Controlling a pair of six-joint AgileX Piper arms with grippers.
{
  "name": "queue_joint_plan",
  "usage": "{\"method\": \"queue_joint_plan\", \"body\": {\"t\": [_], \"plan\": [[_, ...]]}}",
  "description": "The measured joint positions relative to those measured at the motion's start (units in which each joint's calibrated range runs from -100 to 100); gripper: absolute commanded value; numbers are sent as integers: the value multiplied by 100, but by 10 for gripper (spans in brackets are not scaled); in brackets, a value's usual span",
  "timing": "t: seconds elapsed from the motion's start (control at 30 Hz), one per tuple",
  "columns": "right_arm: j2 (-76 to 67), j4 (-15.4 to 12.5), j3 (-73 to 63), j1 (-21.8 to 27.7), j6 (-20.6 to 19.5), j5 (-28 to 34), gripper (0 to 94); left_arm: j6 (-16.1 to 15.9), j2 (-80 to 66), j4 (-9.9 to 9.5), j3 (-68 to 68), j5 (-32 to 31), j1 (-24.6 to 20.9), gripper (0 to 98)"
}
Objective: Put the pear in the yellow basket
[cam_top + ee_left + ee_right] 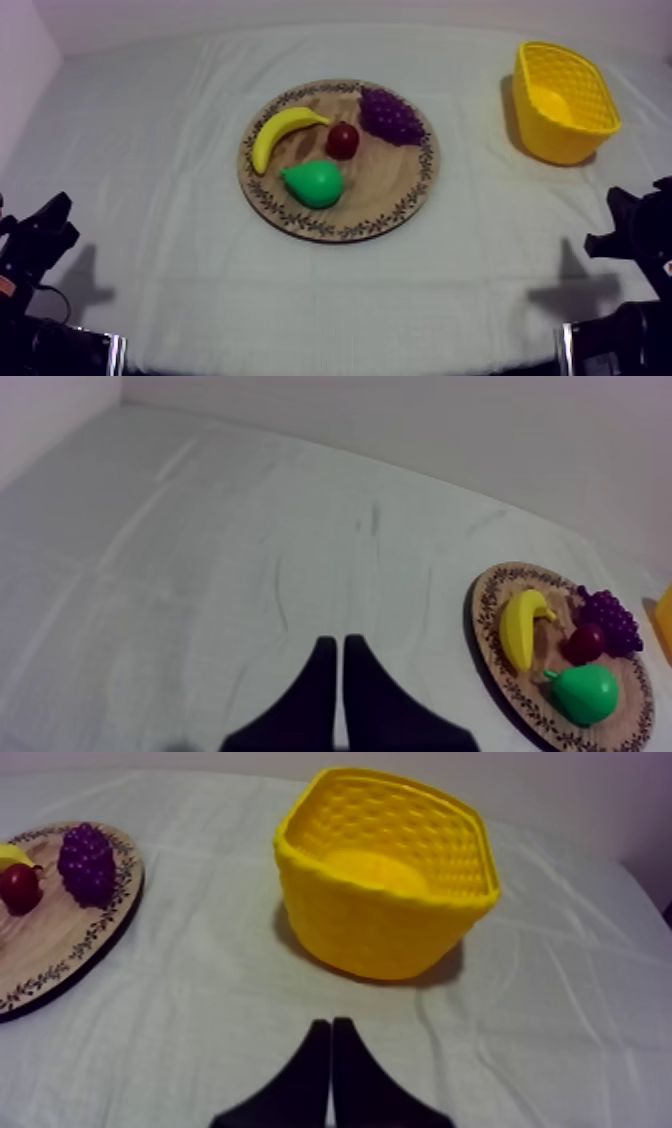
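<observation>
A green pear (316, 183) lies on the front part of the round wooden board (400, 195) at the table's middle; it also shows as the pear (584, 693) on the board (487, 591) in the left wrist view. The yellow basket (563, 100) stands empty at the back right, and the basket (385, 872) is just ahead of my right gripper (331, 1024). My left gripper (55, 213) hovers well above the table at the left, far from the board. My right gripper (612, 205) hovers well above the table at the right. Both are shut on nothing, as the left gripper (335, 644) shows over bare cloth.
On the board also lie a banana (280, 133), a small red fruit (343, 140) and a bunch of grapes (391, 115). Bare cloth lies between the board and the basket, and at the front.
</observation>
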Motion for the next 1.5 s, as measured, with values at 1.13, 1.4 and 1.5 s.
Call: {"method": "queue_joint_plan", "body": {"t": [1.13, 1.4, 1.5], "plan": [[618, 1126, -511, -916, -425, 963, 4, 0, 0, 0, 0, 0, 0, 1], [1732, 1967, -1154, -1750, -1007, 1337, 7, 0, 0, 0, 0, 0, 0, 1], [2218, 1960, -1559, -2024, -1029, 1597, 8, 0, 0, 0, 0, 0, 0, 1]]}}
